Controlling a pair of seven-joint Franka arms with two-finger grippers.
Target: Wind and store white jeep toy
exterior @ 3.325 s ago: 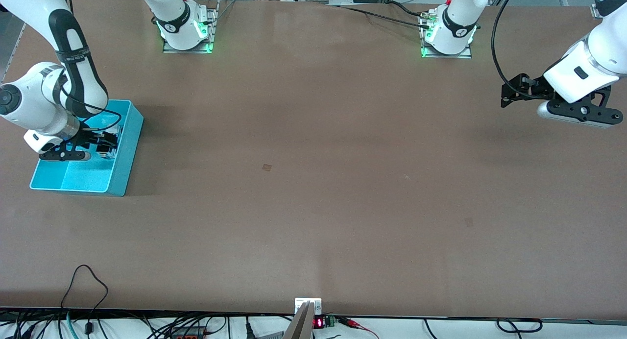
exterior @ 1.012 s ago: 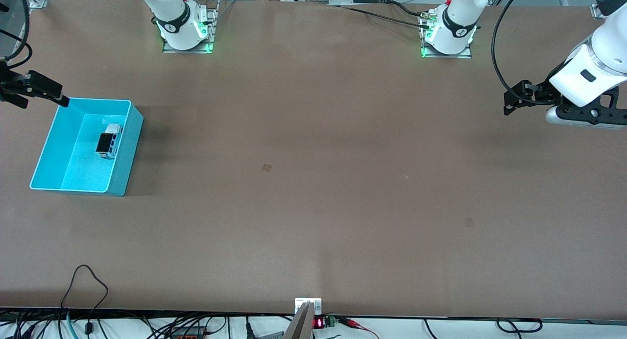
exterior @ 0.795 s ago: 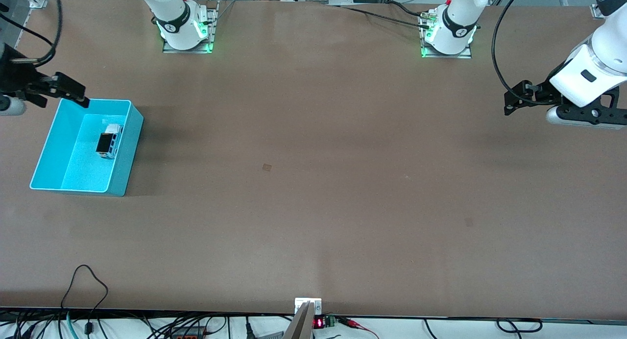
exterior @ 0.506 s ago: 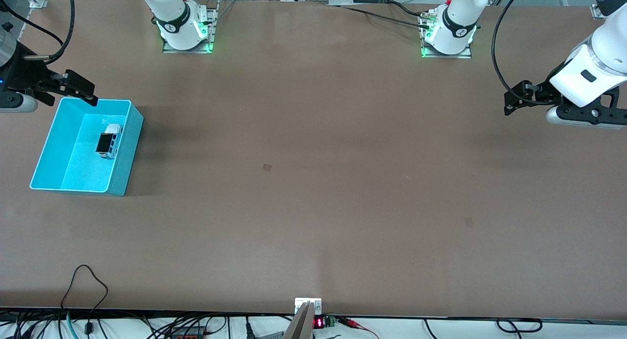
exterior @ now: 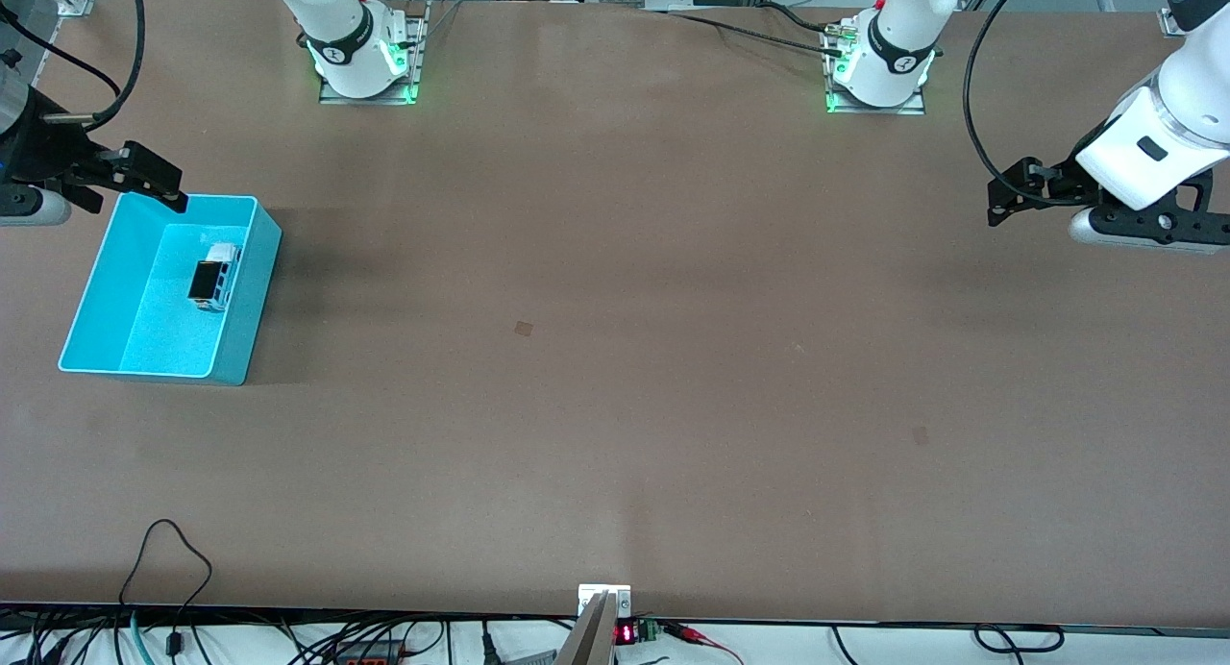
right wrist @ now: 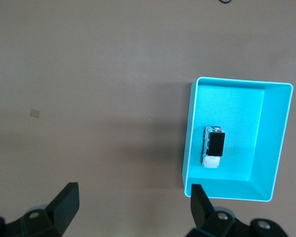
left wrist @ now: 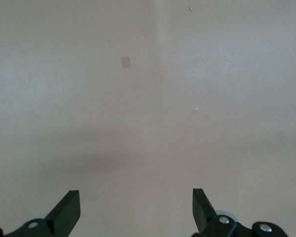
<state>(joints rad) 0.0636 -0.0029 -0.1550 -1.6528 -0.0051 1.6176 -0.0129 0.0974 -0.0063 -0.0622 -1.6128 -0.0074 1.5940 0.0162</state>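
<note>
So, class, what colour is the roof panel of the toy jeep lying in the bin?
Black, on the white jeep toy; the right wrist view shows it best.

A: What's the bench top like?

B: Smooth, matt brown, like laminate board, with a few small darker scuffs.

A: And the cyan bin near the right arm's end?

B: Plain moulded plastic, smooth, with a slight sheen on its floor.

A: The white jeep toy in it?

B: White plastic, glossy black roof panel.

A: The arms?

B: Glossy white shells; each hand is matt black.
</note>
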